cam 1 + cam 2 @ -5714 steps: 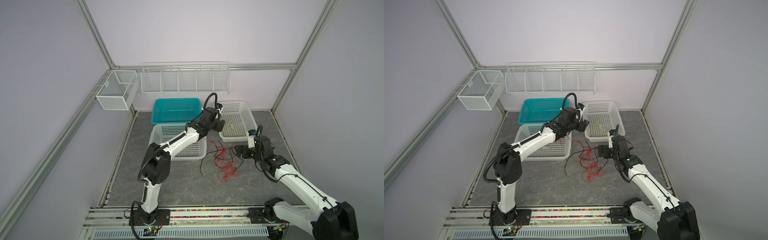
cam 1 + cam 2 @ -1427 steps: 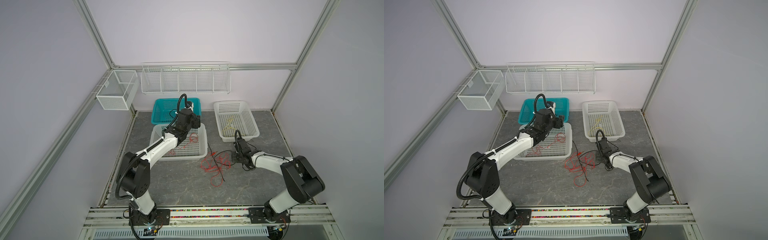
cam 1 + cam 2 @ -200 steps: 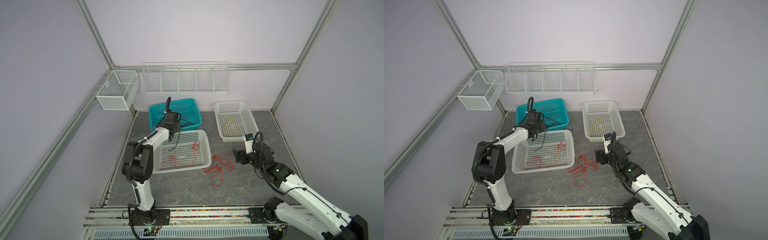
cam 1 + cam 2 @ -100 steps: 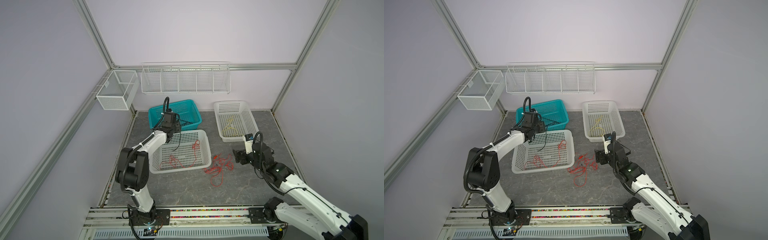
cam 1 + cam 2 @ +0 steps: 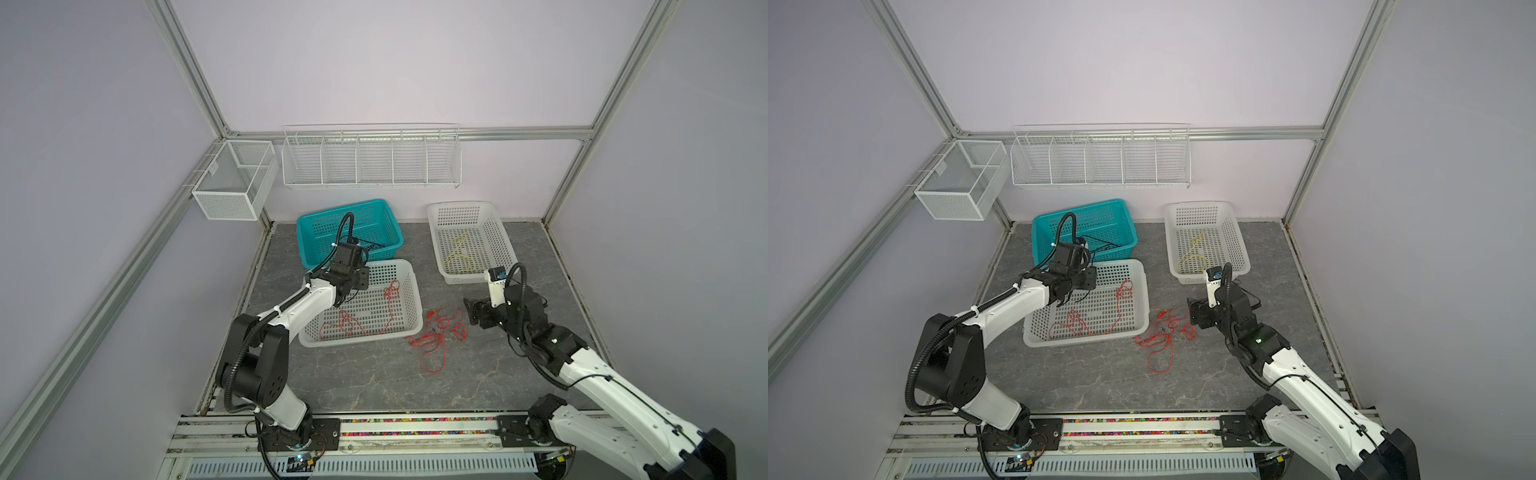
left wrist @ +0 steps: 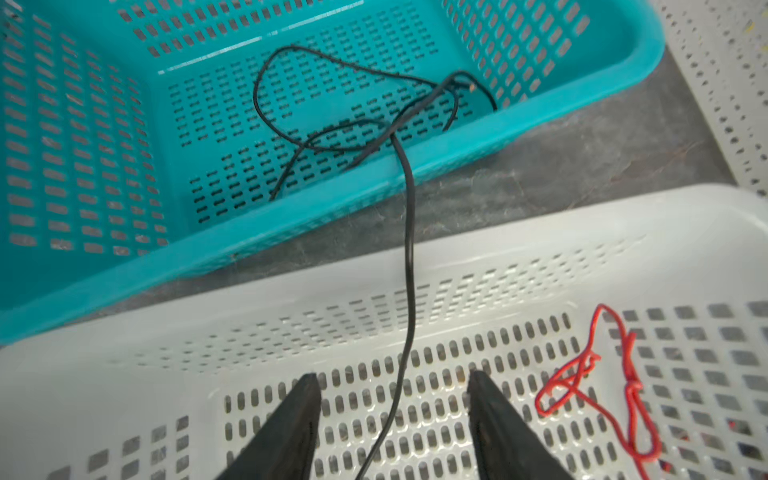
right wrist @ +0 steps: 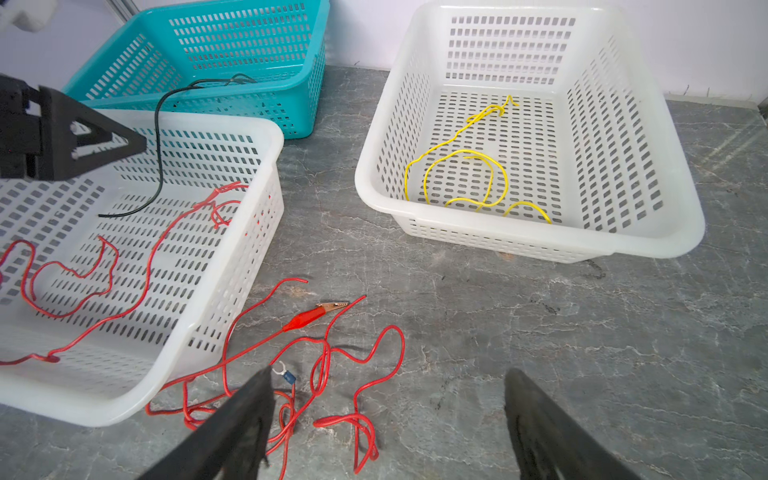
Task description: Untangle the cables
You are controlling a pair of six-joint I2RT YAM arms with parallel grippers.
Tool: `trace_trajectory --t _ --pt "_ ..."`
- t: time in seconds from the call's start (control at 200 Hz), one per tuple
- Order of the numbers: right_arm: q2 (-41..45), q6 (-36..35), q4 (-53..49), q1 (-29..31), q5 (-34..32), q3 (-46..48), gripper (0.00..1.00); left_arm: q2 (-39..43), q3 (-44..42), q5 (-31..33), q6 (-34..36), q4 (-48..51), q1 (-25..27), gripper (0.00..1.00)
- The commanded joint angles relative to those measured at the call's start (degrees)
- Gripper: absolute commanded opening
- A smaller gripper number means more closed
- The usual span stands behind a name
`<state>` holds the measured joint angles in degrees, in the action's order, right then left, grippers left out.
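Black cable (image 6: pixel 409 232) over teal basket (image 6: pixel 291 226) rim, left gripper (image 6: pixel 392 384) spread — astride it

The black cable (image 6: pixel 409 232) runs off the picture between the fingers (image 6: pixel 291 424) of the left gripper (image 6: pixel 392 378) (near end unseen); the red cable (image 7: pixel 52 356) in the white basket (image 7: pixel 216 118) is cut off too.

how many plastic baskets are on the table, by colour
teal basket: 1
white baskets: 2
total: 3
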<state>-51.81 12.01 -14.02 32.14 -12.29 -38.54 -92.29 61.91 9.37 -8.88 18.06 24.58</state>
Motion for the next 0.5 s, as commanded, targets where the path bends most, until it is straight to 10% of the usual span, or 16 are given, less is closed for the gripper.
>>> trace_trajectory --t 0.0,0.305,0.495 --pt "-0.68 0.44 2.07 0.46 1.07 1.16 0.88 -1.90 -0.21 0.72 1.16 0.19 0.13 0.58" --pt "-0.23 0.17 1.19 0.53 0.70 1.14 0.88 -8.10 2.92 -0.14 1.30 0.00 0.17 0.43" --pt "-0.18 -0.19 0.90 0.51 0.46 1.02 0.88 -9.57 3.35 -0.28 0.76 -0.07 0.20 0.07"
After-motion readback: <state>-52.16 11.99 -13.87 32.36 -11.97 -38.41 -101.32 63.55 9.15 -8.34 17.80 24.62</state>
